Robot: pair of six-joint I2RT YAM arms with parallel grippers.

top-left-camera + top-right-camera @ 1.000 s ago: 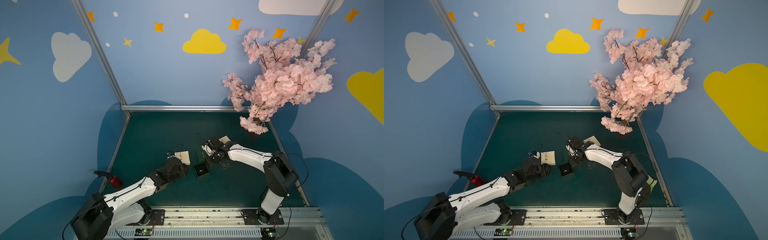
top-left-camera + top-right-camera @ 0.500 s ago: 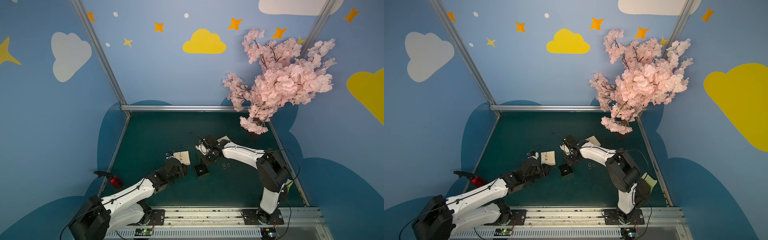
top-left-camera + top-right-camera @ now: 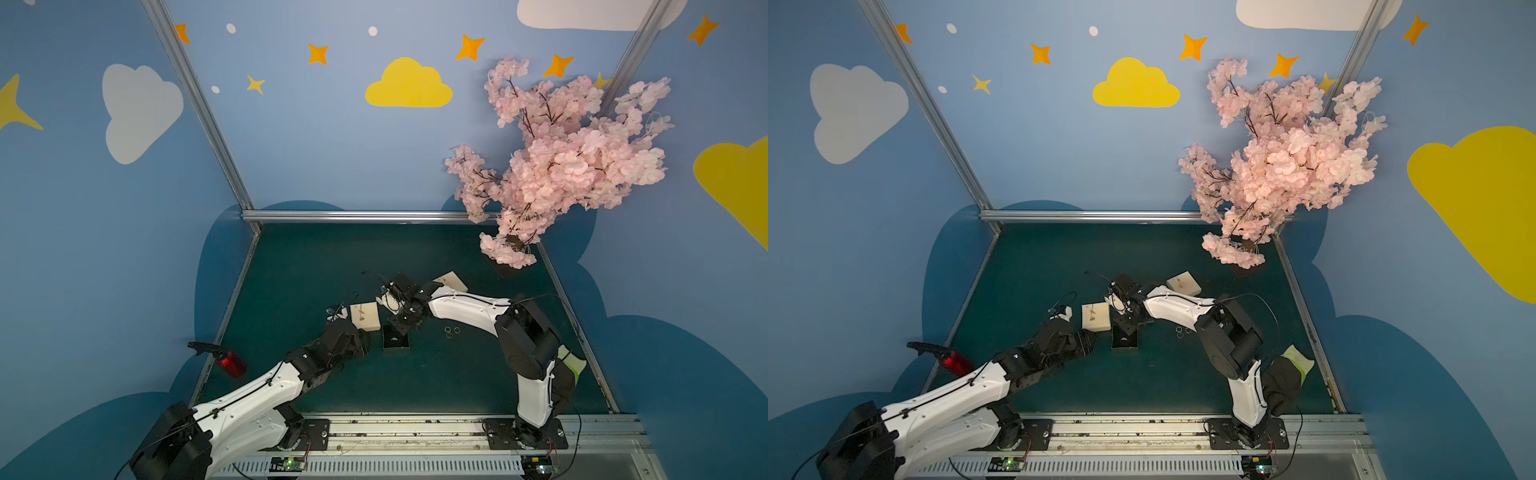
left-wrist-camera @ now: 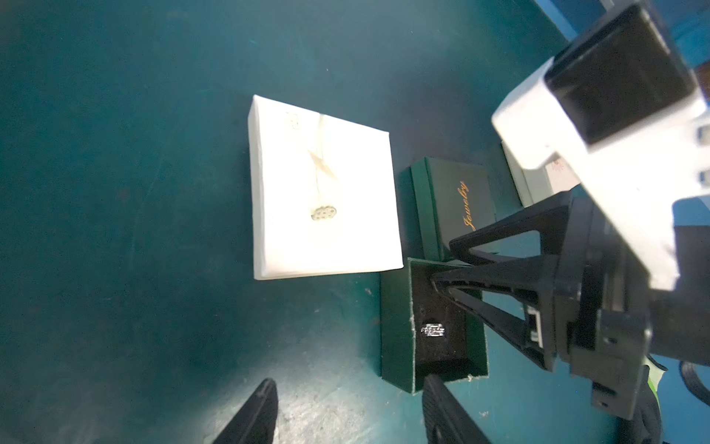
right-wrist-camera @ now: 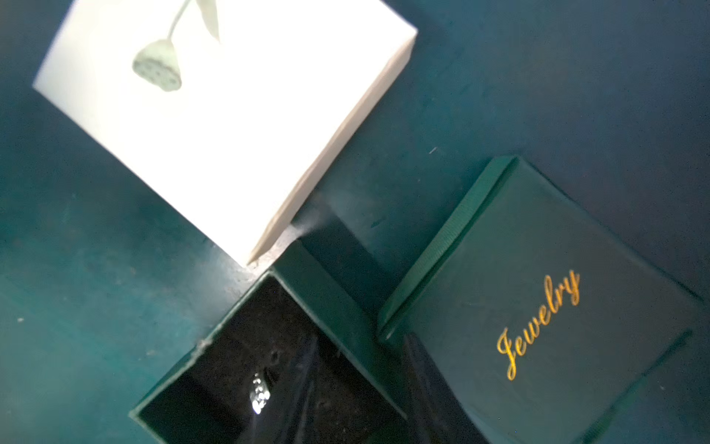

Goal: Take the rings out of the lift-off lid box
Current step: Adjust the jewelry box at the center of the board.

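While three rings lie on the tabletop near its middle, another ring sits inside the open green box beside them. Into it reaches the right gripper, jaws parted and empty; the left gripper hovers alongside, jaws apart, holding nothing.

Matt green card box, black velvety lining, shiny metal ring
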